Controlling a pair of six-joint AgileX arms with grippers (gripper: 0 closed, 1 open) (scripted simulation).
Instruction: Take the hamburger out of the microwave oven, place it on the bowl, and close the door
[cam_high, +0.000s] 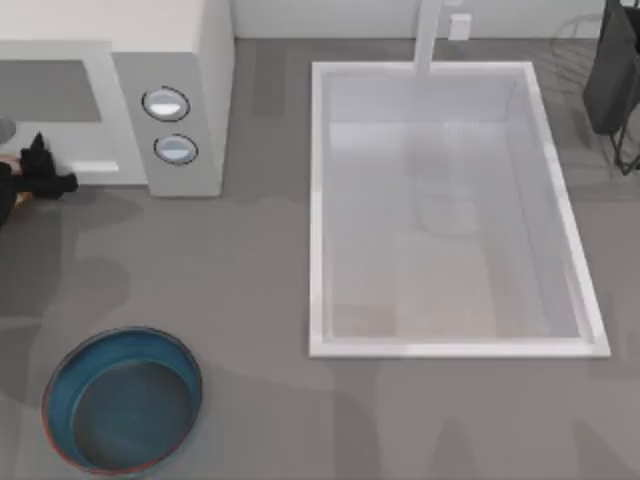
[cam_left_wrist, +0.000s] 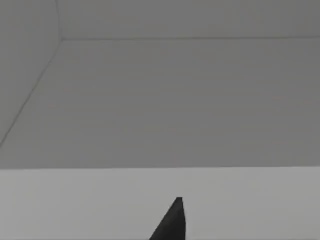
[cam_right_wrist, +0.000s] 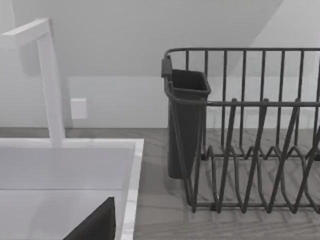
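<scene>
The white microwave oven (cam_high: 190, 60) stands at the table's back left, two round knobs (cam_high: 166, 104) on its panel. My left gripper (cam_high: 45, 168) hovers at the lower front edge of its opening, at the top view's left border. In the left wrist view one dark fingertip (cam_left_wrist: 172, 222) points over a white sill into the pale grey cavity (cam_left_wrist: 165, 100), where nothing lies. A small tan patch (cam_high: 8, 160) sits just behind the gripper; I cannot tell if it is the hamburger. The door is out of view. The teal bowl (cam_high: 60, 420) stands at the front left. In the right wrist view, the right gripper shows one dark fingertip (cam_right_wrist: 95, 225) over the sink's corner.
A large white sink (cam_high: 320, 200) with a faucet (cam_high: 430, 35) takes up the table's middle and right. A dark wire dish rack (cam_right_wrist: 250, 140) with a cutlery holder (cam_right_wrist: 187, 120) stands at the back right. Bare grey table lies between microwave, bowl and sink.
</scene>
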